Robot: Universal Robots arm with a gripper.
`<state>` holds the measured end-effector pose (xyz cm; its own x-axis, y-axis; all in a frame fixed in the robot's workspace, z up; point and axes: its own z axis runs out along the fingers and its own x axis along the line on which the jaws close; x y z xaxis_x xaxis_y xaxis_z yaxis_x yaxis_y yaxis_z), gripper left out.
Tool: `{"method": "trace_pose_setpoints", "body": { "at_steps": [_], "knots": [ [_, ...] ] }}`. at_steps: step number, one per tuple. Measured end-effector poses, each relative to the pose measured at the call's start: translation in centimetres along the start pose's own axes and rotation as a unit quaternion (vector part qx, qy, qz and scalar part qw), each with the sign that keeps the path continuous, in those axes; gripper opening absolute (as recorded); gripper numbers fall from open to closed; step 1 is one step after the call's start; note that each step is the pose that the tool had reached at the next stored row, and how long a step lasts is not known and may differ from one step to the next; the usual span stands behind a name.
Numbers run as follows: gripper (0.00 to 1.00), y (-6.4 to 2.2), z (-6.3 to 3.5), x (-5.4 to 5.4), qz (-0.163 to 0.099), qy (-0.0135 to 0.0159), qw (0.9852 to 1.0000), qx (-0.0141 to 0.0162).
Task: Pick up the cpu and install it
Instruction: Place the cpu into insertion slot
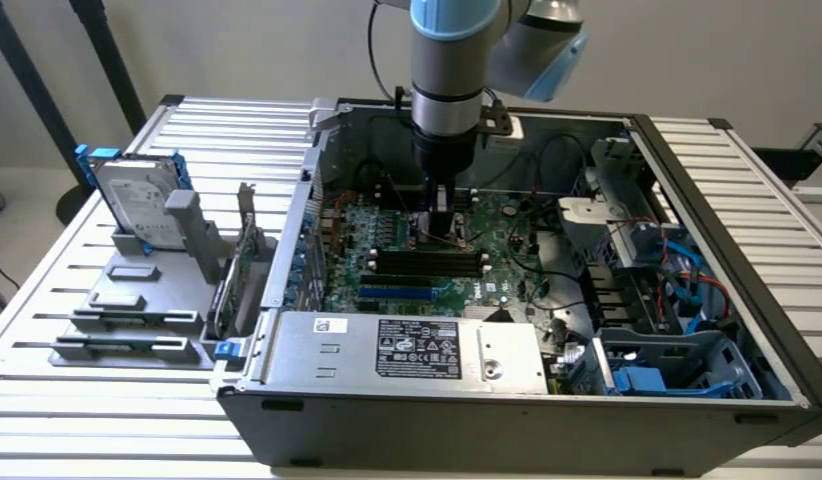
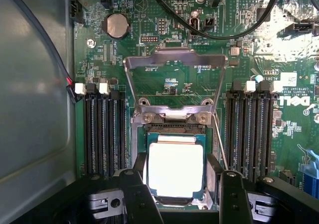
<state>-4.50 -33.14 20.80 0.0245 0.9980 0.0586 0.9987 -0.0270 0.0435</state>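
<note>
The cpu [image 2: 175, 167], a small square chip with a shiny silver top, is held just above the motherboard socket [image 2: 174, 118]. The socket's metal load plate [image 2: 174, 59] is swung up and open beyond it. My gripper [image 2: 178, 184] straddles the chip with one black finger [image 2: 135, 196] on each side. Both fingers meet the chip's side edges, so the jaws are closed on it. In the exterior view the gripper [image 1: 445, 235] reaches straight down into the open computer case [image 1: 731, 200], low over the green motherboard [image 1: 384, 215].
Black memory slots [image 2: 104, 134] flank the socket on both sides, and black cables [image 2: 209, 32] cross the board beyond it. A power supply [image 1: 411, 350] fills the case's near side. Outside the case, a grey rack [image 1: 124, 320] holds a silver hard drive [image 1: 134, 200] with blue rails.
</note>
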Motion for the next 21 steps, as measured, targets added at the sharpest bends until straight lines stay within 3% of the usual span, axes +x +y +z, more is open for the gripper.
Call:
{"method": "trace_pose_setpoints", "body": {
  "at_steps": [8,21],
  "knots": [
    [0.55,-0.01,0.21,0.02,0.0,-0.0025,1.0,0.0],
    [0.55,0.04,0.56,0.01,0.0,-0.0028,1.0,0.0]
  ]
}}
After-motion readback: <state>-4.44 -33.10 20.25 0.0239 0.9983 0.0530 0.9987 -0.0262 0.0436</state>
